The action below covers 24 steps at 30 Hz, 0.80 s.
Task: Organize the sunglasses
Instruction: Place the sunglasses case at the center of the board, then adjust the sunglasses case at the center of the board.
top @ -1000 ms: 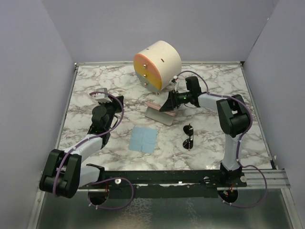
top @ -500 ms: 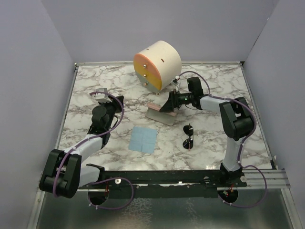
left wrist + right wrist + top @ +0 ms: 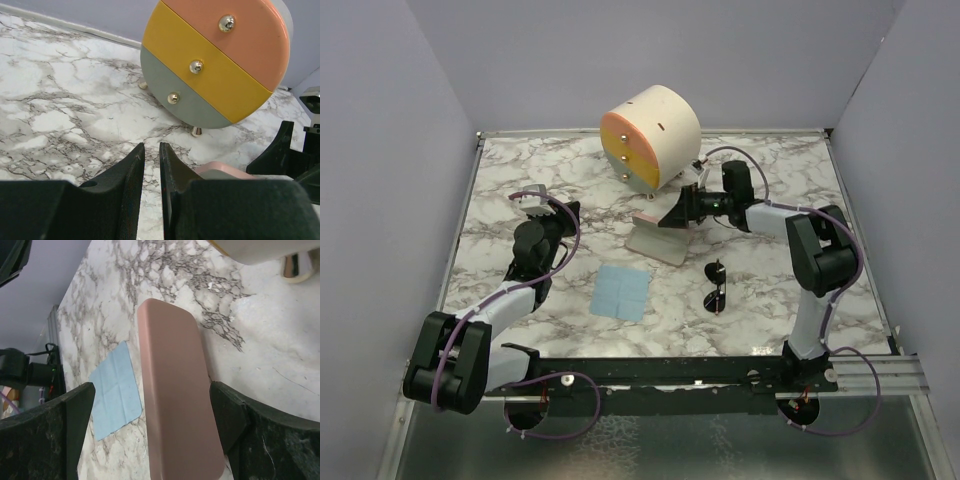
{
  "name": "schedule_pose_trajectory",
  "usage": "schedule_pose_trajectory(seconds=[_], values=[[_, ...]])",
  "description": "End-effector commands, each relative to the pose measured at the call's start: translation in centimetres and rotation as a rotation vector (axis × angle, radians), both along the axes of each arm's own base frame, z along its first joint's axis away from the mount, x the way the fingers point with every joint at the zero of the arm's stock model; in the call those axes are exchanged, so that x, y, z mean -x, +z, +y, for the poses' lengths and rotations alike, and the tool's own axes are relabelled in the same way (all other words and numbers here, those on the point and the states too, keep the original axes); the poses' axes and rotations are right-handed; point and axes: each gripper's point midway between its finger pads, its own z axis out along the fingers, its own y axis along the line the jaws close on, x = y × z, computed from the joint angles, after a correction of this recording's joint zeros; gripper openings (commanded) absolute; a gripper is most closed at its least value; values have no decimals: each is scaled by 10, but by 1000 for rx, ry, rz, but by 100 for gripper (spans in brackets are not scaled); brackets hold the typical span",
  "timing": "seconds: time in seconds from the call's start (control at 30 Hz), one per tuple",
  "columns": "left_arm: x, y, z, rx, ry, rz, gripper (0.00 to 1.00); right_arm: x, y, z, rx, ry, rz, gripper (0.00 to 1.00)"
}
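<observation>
**Top view:** your right end effector (image 3: 670, 218) is spread wide at the far-right end of the pink case (image 3: 658, 242), a finger on each side and no grip. My read is that it's set there to work the case, prob. to ready it for the glasses. The sunglasses (image 3: 716, 288) lie bare on the desk (image 3: 520, 170), near the case on its near-right side and not in any container. The blue cloth (image 3: 623, 291) lies flat to their left, apart from both. The round drawer unit (image 3: 650, 135) stands at the back, just behind the case.

**Left wrist view:** the left end effector (image 3: 151, 150) is narrow, only a slit btwn the fingers, w/ nothing in it. It sits well above the desk and faces the drawer unit, likely parked clear of the right arm. All 3 drawers (peach, yellow, grey-green) are shut, so their contents can't be seen. A pink edge of the case shows lower right.

**Right wrist view:** the case lies lengthwise btwn the spread fingers (image 3: 55, 430) w/ a gap on each side, so nothing is held. You see only a smooth pink face here. I can't tell if the case is open or what's inside. The cloth lies to its left, and the glasses aren't in this view.
</observation>
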Motion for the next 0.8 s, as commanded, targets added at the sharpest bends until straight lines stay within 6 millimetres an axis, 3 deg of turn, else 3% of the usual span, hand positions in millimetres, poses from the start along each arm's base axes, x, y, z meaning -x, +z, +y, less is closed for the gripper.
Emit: schedule_pose_trajectory(seconds=[0.0,0.17,0.33,0.63,0.77], values=[[0,3,-3,1,-16,-11,21,-19,22,-13,25,-141,-97,99],[1,3,-1,5,-10,-11,21,-29,42,-43,129,-358,-187,100],[0,3,-2,15,-12,-6,21,-13,53,-72,184,-505,-216,93],[-2,-2,-7,24,-32,12,21,26,34,-82,239,-521,-168,44],[-3,-6,-10,27,-45,26,21,35,18,-79,263,-503,-139,37]])
